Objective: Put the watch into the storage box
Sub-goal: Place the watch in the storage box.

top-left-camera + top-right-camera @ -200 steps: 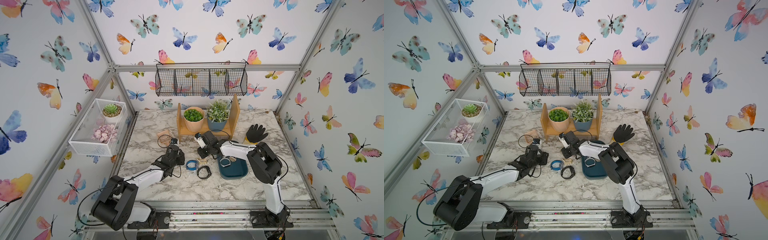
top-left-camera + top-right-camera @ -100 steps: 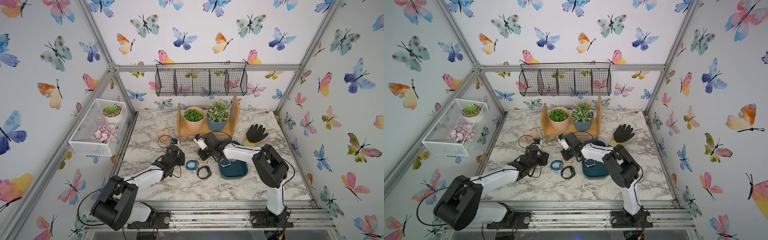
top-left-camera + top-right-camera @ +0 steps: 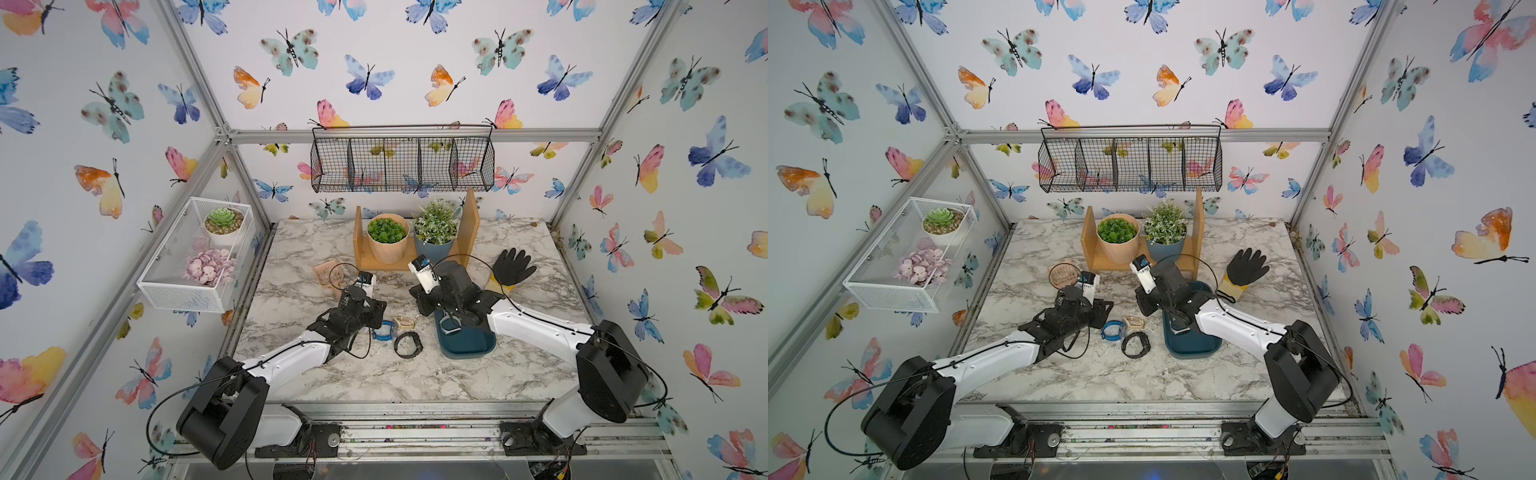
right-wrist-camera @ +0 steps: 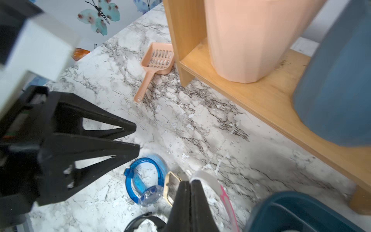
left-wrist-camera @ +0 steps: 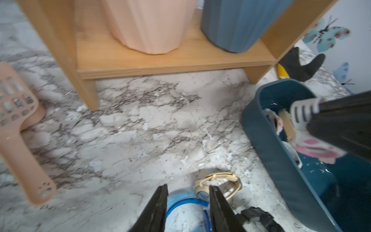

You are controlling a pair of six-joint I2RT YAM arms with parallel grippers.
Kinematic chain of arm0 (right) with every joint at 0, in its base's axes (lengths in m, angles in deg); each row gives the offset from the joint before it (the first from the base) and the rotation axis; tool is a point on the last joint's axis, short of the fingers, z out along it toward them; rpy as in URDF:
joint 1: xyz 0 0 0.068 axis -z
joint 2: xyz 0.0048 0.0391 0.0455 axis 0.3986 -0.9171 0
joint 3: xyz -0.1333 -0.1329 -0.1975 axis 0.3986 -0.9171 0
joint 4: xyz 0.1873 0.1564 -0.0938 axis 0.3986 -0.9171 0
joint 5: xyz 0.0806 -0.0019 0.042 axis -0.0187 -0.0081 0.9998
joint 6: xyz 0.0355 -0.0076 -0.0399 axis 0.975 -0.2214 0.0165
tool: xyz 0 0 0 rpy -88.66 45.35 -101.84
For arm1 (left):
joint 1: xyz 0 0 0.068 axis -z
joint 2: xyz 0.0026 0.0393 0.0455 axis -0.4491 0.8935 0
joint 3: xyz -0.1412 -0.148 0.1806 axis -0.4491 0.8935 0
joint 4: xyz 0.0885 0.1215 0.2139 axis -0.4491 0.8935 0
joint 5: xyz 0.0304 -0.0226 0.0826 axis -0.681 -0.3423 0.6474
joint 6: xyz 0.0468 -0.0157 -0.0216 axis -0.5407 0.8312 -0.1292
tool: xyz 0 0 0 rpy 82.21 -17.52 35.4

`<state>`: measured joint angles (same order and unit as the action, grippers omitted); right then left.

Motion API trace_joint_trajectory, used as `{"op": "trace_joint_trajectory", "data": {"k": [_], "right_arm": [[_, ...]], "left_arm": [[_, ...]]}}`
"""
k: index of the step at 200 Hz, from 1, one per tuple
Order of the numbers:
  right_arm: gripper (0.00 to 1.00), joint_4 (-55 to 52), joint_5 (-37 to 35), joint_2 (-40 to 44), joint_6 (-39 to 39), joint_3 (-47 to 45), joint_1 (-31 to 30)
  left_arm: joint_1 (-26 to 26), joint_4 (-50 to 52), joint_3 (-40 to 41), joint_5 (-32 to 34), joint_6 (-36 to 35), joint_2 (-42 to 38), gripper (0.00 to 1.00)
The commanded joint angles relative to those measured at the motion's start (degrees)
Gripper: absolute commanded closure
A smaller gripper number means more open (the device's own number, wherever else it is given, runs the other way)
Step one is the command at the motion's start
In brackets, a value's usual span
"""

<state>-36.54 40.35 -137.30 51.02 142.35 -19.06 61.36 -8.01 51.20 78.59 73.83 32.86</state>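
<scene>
My right gripper [image 4: 190,183] is shut on the strap of a white watch [image 4: 212,182] with a pink stripe. It holds the watch [image 5: 303,112] over the marble just left of the dark teal storage box [image 5: 271,152]. In both top views the right fingertips are left of the storage box [image 3: 469,349]. My left gripper [image 5: 188,186] is open, its fingers straddling a blue watch [image 5: 184,200] that lies on the marble. A beige watch [image 3: 404,322] and a black watch [image 3: 408,345] lie between the blue one and the box.
A wooden stand [image 3: 415,257] with a peach pot and a blue pot stands behind the grippers. A peach scoop [image 3: 328,272] lies at the back left and a black glove [image 3: 513,266] at the back right. A white mesh basket [image 3: 195,257] and a black wire basket [image 3: 403,160] hang on the walls.
My right gripper's jaws are shut on the white watch's strap left of the box, and its elbow has swung back to the right. The left arm has hardly moved.
</scene>
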Motion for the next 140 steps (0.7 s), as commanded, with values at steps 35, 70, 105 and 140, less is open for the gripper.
{"op": "trace_joint_trajectory", "data": {"k": [35, 70, 105, 140], "right_arm": [[0.97, -1.7, -1.5, 5.5, 2.5, -7.0, 8.6], [0.97, -0.1, 0.3, 3.2, 3.4, -8.3, 10.8], [0.98, 1.9, 2.1, -1.5, 4.4, -7.1, 10.9], [0.98, 3.8, 3.3, -5.9, 4.0, -6.0, 10.8]], "left_arm": [[5.9, -4.0, -4.8, -5.6, -3.6, 6.9, 0.6], [7.6, -4.4, -6.2, -5.3, -3.3, 10.0, 0.6], [7.7, -5.2, -5.5, -4.8, -2.7, 10.7, 0.59], [7.7, -4.0, -5.4, -2.1, -2.9, 10.7, 0.59]]}}
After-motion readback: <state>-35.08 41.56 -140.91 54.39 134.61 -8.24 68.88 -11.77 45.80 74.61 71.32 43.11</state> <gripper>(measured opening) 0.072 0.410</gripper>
